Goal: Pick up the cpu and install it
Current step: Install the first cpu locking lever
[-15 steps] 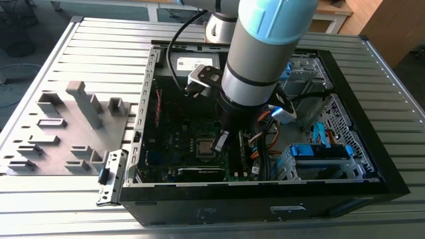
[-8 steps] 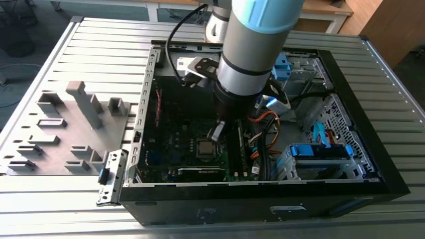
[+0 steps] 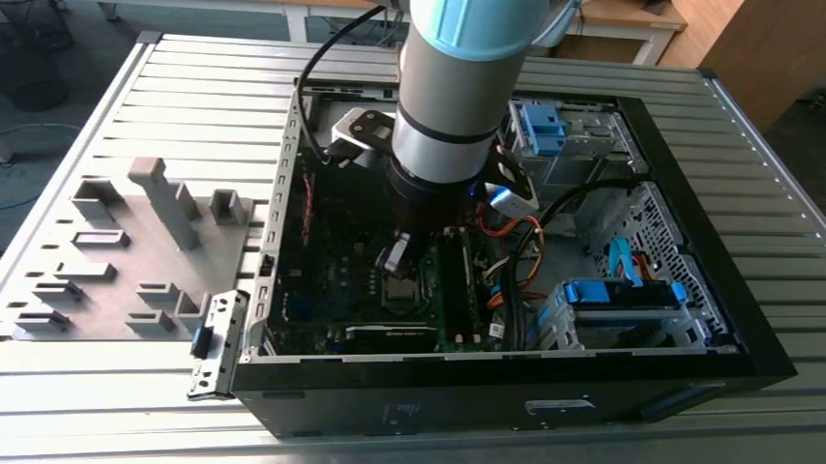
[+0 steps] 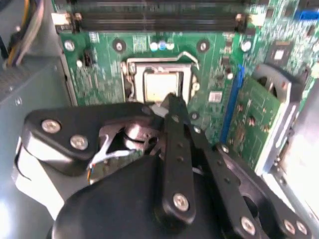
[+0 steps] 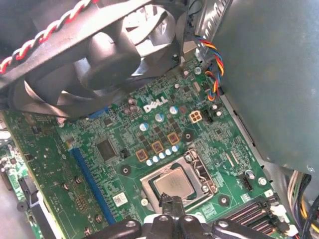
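Note:
The cpu (image 4: 160,85) (image 5: 174,183), a small square chip with a silvery top, lies flat inside the silver-framed socket (image 4: 132,74) (image 5: 200,172) on the green motherboard. My gripper (image 4: 171,101) (image 5: 168,202) hovers right at the chip's near edge in both wrist views. Its black fingers meet in one narrow tip, shut, with nothing between them. In the exterior view the arm reaches down into the open computer case (image 3: 722,348), and the gripper (image 3: 395,255) hangs just above the socket (image 3: 402,292).
A black fan (image 5: 114,55) and coloured cables (image 5: 212,74) sit close to the socket. Memory slots (image 4: 159,20) and an upright expansion card (image 4: 254,114) flank it. Blue drive cages (image 3: 620,295) fill the case's right. A grey holder block (image 3: 130,251) lies at the exterior view's left.

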`<state>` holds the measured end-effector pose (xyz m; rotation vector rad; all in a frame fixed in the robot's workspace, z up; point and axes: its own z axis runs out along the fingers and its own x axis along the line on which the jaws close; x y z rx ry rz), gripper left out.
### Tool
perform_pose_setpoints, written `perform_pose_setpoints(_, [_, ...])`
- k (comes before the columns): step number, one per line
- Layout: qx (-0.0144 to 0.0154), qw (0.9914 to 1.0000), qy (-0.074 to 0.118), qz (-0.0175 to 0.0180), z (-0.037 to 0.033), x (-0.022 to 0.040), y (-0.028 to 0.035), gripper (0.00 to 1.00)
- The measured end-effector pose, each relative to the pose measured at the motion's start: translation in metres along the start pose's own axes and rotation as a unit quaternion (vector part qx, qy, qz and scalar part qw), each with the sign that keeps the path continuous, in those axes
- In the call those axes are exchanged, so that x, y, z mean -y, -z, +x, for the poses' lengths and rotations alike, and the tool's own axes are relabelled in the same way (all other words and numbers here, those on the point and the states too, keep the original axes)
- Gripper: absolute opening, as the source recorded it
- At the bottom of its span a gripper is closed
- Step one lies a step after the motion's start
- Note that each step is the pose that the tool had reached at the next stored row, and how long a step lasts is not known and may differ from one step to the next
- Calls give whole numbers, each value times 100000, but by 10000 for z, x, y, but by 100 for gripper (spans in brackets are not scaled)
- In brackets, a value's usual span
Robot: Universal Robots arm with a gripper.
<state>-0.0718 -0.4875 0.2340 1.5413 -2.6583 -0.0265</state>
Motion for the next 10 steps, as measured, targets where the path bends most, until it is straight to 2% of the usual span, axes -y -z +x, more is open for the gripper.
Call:
perform_pose_setpoints(3, [14, 100000, 2, 27, 2, -1, 29, 11])
perform_pose_setpoints(10, [49, 100000, -5, 78, 2, -2, 30, 11])
